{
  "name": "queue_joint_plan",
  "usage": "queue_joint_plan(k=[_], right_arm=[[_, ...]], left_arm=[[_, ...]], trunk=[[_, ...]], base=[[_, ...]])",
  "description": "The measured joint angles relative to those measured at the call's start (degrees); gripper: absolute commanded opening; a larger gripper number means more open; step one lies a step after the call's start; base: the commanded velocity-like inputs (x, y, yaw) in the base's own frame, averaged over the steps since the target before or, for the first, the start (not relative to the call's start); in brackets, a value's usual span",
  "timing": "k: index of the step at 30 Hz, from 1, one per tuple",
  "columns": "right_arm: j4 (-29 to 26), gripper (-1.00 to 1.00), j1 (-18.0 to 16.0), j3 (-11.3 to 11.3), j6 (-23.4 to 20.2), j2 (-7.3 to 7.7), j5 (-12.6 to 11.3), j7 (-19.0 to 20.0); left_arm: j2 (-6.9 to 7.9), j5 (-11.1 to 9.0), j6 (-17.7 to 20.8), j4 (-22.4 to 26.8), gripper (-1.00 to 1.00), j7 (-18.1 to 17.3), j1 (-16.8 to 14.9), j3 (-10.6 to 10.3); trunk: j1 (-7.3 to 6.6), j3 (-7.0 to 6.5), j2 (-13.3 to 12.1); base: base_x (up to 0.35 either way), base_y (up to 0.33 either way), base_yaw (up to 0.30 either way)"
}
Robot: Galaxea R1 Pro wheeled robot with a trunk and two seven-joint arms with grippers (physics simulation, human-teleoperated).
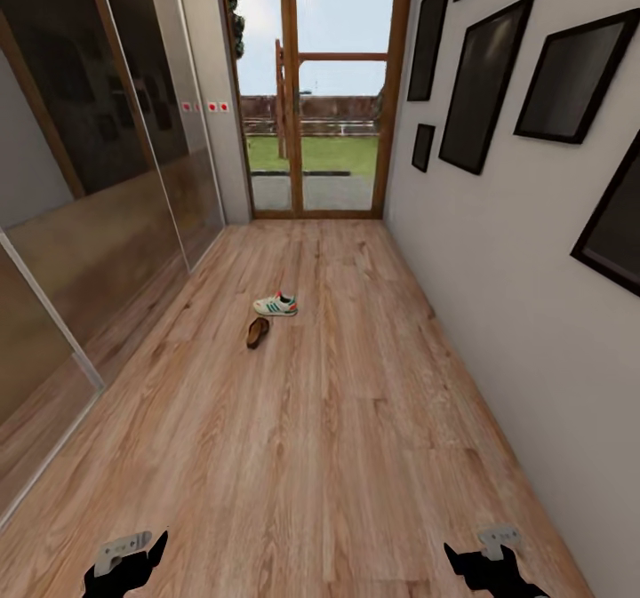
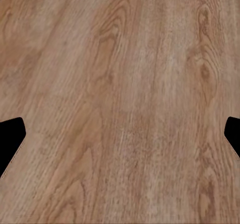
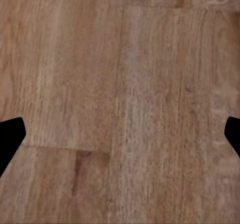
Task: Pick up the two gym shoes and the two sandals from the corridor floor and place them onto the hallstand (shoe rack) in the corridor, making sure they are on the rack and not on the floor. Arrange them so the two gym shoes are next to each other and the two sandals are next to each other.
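Wood floor (image 1: 338,420) ahead; gym shoe (image 1: 276,305) and sandal (image 1: 258,332) well apart from me. Both claws released, empty. Drive closer, stop short, reach low.

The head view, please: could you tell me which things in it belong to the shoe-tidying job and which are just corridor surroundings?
Part of the job:
- gym shoe, on the corridor floor
- sandal, lying just nearer than the gym shoe
- left gripper and right gripper, both open and empty

Just surroundings:
- black picture frames on the wall
- glazed door
- sliding wardrobe panels
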State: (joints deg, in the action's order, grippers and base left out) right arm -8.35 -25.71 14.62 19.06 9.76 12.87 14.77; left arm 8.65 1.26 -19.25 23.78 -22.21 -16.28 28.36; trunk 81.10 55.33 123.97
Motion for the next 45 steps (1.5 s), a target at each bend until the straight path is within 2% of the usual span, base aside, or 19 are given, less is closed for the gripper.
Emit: queue_joint_plan(k=[45], right_arm=[[0.0,1.0,0.0,0.0,0.0,0.0,0.0,0.0]], left_arm=[[0.0,0.0,0.0,0.0,1.0,0.0,0.0,0.0]], trunk=[[0.0,0.0,0.0]], base=[[0.318,0.149,0.0]])
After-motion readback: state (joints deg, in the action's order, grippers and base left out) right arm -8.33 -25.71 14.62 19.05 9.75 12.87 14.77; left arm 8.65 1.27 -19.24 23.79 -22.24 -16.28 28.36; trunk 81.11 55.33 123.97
